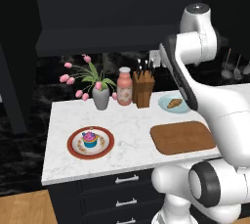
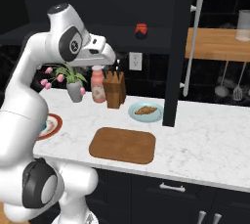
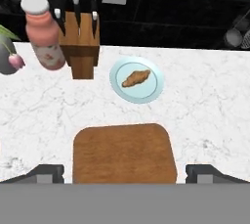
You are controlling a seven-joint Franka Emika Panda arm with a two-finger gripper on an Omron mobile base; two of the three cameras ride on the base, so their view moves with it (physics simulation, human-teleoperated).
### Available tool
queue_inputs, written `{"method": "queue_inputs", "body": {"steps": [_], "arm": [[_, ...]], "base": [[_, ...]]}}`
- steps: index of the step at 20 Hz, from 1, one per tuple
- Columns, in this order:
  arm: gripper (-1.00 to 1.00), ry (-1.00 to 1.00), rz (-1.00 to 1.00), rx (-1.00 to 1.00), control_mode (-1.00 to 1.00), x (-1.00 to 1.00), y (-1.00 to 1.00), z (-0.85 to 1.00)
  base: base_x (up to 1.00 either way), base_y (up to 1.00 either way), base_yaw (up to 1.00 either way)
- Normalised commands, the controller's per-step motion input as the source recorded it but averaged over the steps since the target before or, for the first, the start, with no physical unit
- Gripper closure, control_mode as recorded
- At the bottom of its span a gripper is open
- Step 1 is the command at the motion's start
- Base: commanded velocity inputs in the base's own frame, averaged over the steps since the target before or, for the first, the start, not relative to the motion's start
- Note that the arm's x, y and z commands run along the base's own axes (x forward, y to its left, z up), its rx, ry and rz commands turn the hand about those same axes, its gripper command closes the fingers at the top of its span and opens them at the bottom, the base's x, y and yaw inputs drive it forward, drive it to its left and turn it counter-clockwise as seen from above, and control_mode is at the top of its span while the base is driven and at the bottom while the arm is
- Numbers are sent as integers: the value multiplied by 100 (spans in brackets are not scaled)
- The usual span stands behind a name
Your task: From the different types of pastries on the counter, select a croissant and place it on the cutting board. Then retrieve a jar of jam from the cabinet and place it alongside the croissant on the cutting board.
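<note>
The croissant (image 3: 135,78) lies on a round light blue plate (image 3: 149,94) at the back of the counter (image 3: 210,115); it also shows as the croissant (image 1: 174,103) and the croissant (image 2: 145,110). The wooden cutting board (image 3: 124,152) is bare, nearer the counter's front edge; the board (image 1: 183,137) and the board (image 2: 123,145) show in both base views. My gripper (image 3: 125,174) hovers high above the board, open, with its fingertips (image 3: 46,173) far apart and nothing between them. The jar of jam (image 2: 141,31) stands up in the dark cabinet (image 2: 122,8). A cupcake (image 1: 90,139) sits on a red-rimmed plate (image 1: 73,145).
A knife block (image 3: 80,47), a pink bottle (image 3: 44,34) and a vase of pink flowers (image 1: 100,96) line the back of the counter. An open dark cabinet door (image 2: 178,47) hangs down just right of the blue plate. Utensils (image 2: 229,81) hang on the wall at right.
</note>
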Motion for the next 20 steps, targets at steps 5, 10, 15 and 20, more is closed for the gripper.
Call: {"method": "queue_inputs", "body": {"steps": [5,10,15,20], "arm": [[-100,-32,-25,-12,-100,17,-34,56],[-100,-15,-8,-1,-100,4,-47,52],[-100,0,7,7,-100,14,-50,19],[-100,-3,24,5,-100,21,-44,13]], "base": [[0,0,0],[0,0,0],[0,0,0],[0,0,0]]}}
